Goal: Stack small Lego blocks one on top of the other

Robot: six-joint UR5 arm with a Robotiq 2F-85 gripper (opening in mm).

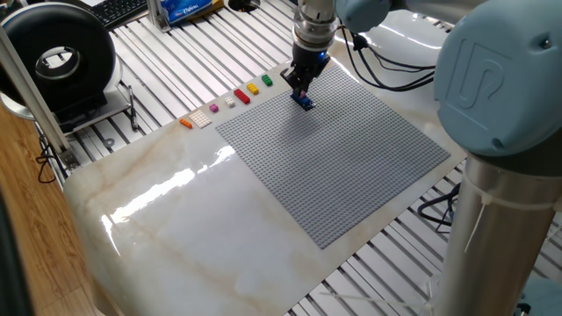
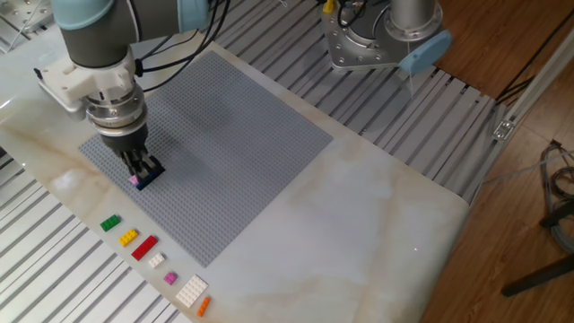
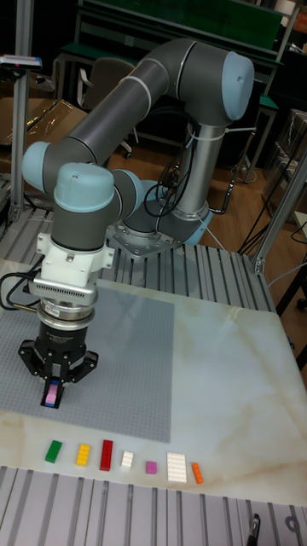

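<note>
A: How many loose bricks are in the row off the baseplate?

B: Seven, lying in a line on the marble table [image 2: 377, 224] just beside the grey baseplate [image 2: 233, 135]: a green brick [image 2: 109, 222], a yellow brick [image 2: 128, 238], a red brick [image 2: 143, 248], a small white brick [image 2: 156, 260], a small pink brick [image 2: 169, 279], a white plate [image 2: 191, 291] and an orange brick [image 2: 203, 307]. One of each.

A: And the task's blocks?

B: One little stack of Lego blocks [image 2: 143, 175] sits on the baseplate near its edge facing that row. Blue shows in one fixed view [image 1: 304, 103], black and pink-purple in the other, pink-purple in the tall view [image 3: 53, 397]. (How many layers it has is too small to count.)

A: Its long axis?

B: In the tall view the pink-purple face stands upright between the fingers, taller than wide. Which way the studs point, I cannot tell.

A: The gripper?

B: The gripper [image 3: 53, 394] points straight down, its fingers narrow and pressed against the two sides of the stack, which touches the baseplate.

A: Any containers?

B: None hold bricks; the baseplate carries only that stack.
</note>
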